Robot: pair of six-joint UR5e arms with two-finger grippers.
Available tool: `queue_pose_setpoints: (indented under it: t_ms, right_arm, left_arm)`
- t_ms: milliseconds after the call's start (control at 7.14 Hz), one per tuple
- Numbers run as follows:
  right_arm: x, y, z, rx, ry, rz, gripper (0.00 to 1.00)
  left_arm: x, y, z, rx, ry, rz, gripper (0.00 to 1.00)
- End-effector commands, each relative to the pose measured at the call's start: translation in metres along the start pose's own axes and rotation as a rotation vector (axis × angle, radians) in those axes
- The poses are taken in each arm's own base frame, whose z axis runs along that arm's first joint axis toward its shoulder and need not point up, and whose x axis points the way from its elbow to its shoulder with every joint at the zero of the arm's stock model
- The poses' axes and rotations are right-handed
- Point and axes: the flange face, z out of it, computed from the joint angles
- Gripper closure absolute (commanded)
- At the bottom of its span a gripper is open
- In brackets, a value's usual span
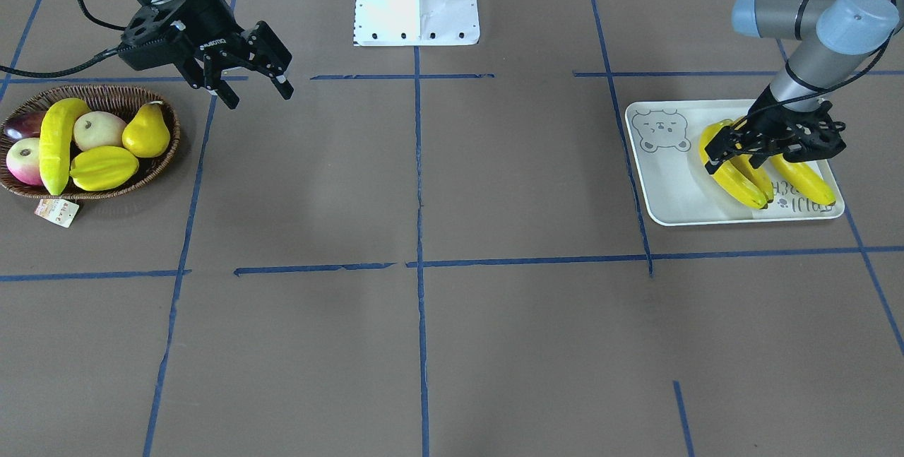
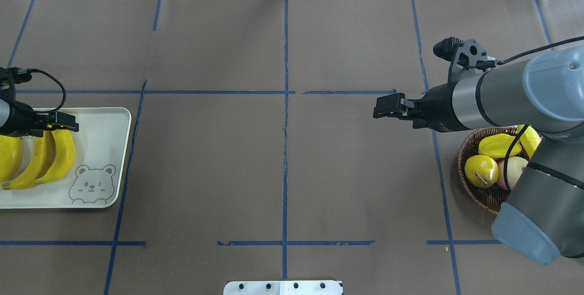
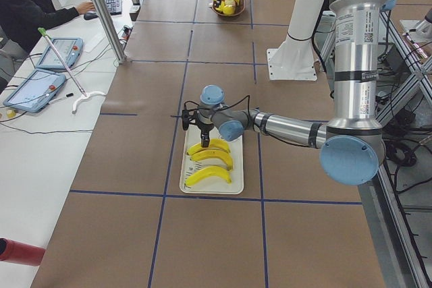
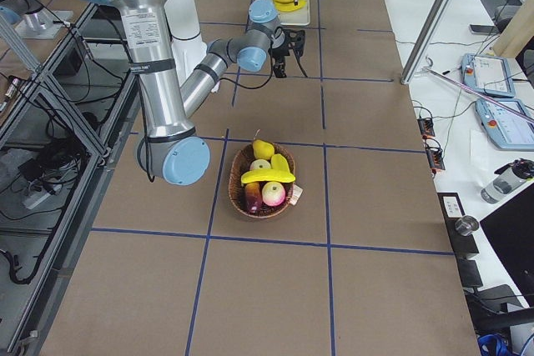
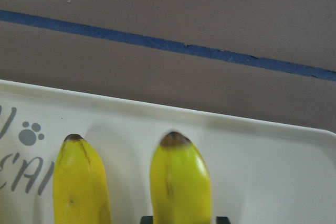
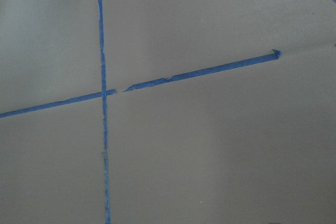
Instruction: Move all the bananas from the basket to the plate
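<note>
Hovering just beside the basket (image 1: 106, 95), the right gripper (image 1: 258, 97) has its jaws spread.
One banana (image 1: 55, 146) lies in the basket; far from it, three bananas (image 1: 734, 180) lie on the plate (image 1: 671, 192) under the left gripper (image 1: 773, 153), whose jaws are open.

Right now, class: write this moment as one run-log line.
plate: three bananas | basket: one banana remaining | left gripper: astride one of them, jaws open | right gripper: open, empty, over table
</note>
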Motion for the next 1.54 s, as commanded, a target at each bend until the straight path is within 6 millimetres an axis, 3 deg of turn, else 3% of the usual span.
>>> queue_pose_setpoints:
  t_ms: [0,280,420,560,700,840,1400]
  right_arm:
    - [0.048,0.003,-0.007,-0.004,0.068,-0.06,0.0]
    - [0.129,0.011,-0.023,-0.008,0.103,-0.126,0.0]
    - [0.178,0.013,-0.033,-0.021,0.086,-0.14,0.0]
    - [0.227,0.01,-0.037,-0.023,0.128,-0.154,0.0]
    - [0.263,0.013,-0.039,-0.031,0.195,-0.198,0.0]
    - [0.288,0.006,-0.037,-0.029,0.235,-0.203,0.0]
    - [0.337,0.007,-0.009,-0.081,0.314,-0.159,0.0]
  left_arm:
    - [0.034,0.0,-0.031,-0.032,0.094,-0.034,0.0]
    - [0.089,-0.007,-0.061,-0.031,0.196,-0.13,0.0]
    - [0.121,-0.016,-0.066,-0.031,0.236,-0.186,0.0]
    - [0.141,-0.011,-0.067,-0.045,0.258,-0.192,0.0]
    - [0.153,-0.006,-0.064,-0.057,0.266,-0.191,0.0]
    - [0.157,-0.007,-0.066,-0.055,0.272,-0.195,0.0]
    - [0.163,-0.006,-0.063,-0.059,0.275,-0.192,0.0]
